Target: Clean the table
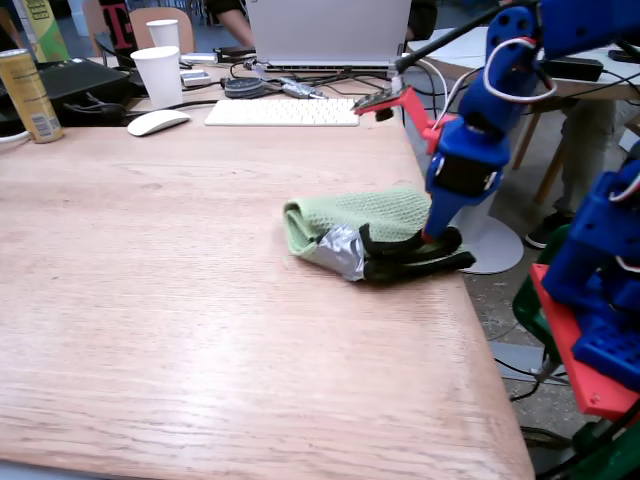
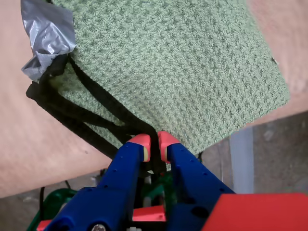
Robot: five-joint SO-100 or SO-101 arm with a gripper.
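Observation:
The table (image 1: pixel 180 300) is a large light-brown wooden top with grain. A folded green cloth (image 1: pixel 350 215) lies on it near the right edge. Grey tape (image 1: pixel 340 250) fixes black straps (image 1: pixel 410 262) to the cloth. My blue gripper (image 1: pixel 440 238) reaches down at the cloth's right end, by the table edge. In the wrist view the gripper (image 2: pixel 154 144) is shut on the black straps (image 2: pixel 86 120), its orange fingertips (image 2: pixel 139 142) pinching them. The green cloth (image 2: pixel 173 62) fills that view, with the tape (image 2: pixel 45 33) at the top left and the table (image 2: pixel 29 144) at the left.
At the back stand a white keyboard (image 1: pixel 283 111), a mouse (image 1: pixel 157 122), a paper cup (image 1: pixel 158 75), a can (image 1: pixel 27 95) and a laptop (image 1: pixel 325 35). A white pedestal base (image 1: pixel 495 245) and a blue and red arm mount (image 1: pixel 600 300) lie beyond the right edge.

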